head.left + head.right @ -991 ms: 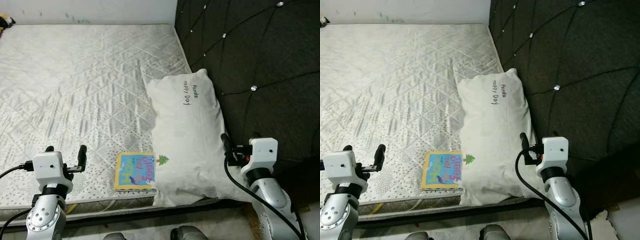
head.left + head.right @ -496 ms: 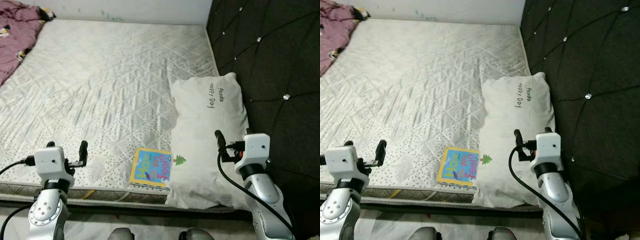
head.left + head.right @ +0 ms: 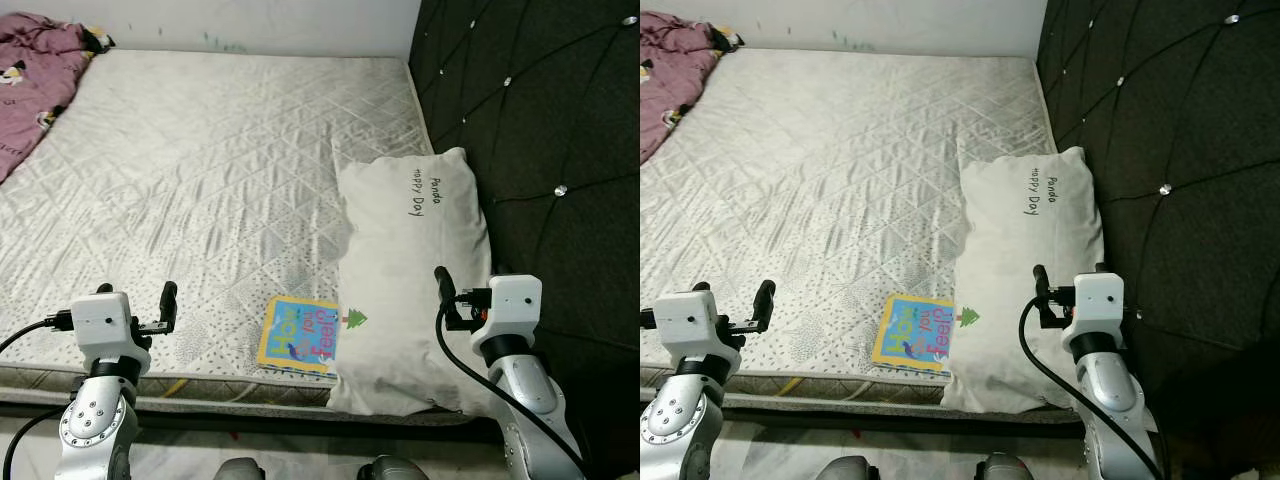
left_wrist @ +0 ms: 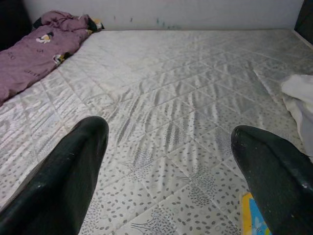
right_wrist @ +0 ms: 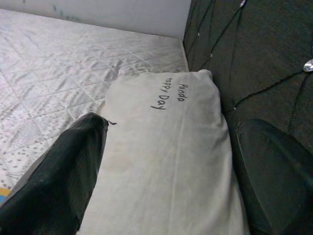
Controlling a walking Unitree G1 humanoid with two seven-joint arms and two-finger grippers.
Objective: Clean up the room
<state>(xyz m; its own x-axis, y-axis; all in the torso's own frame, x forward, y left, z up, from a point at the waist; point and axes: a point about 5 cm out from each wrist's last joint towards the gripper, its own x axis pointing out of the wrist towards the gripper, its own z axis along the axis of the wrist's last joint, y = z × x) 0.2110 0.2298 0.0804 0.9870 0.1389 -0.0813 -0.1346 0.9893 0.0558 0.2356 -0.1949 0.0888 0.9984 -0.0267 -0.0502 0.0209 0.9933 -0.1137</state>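
1. A book (image 3: 299,333) lies near the front edge of the mattress (image 3: 200,180), its right edge touching a white pillow (image 3: 415,270) that lies along the dark headboard (image 3: 540,130)
2. A purple blanket (image 3: 35,70) is bunched at the far left corner
3. The left gripper (image 4: 168,171) hovers over the mattress's front edge, fingers spread, empty
4. The right gripper (image 5: 171,171) hovers over the pillow's near end, fingers spread, empty

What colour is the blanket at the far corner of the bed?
Purple blanket, clearest in the left wrist view.
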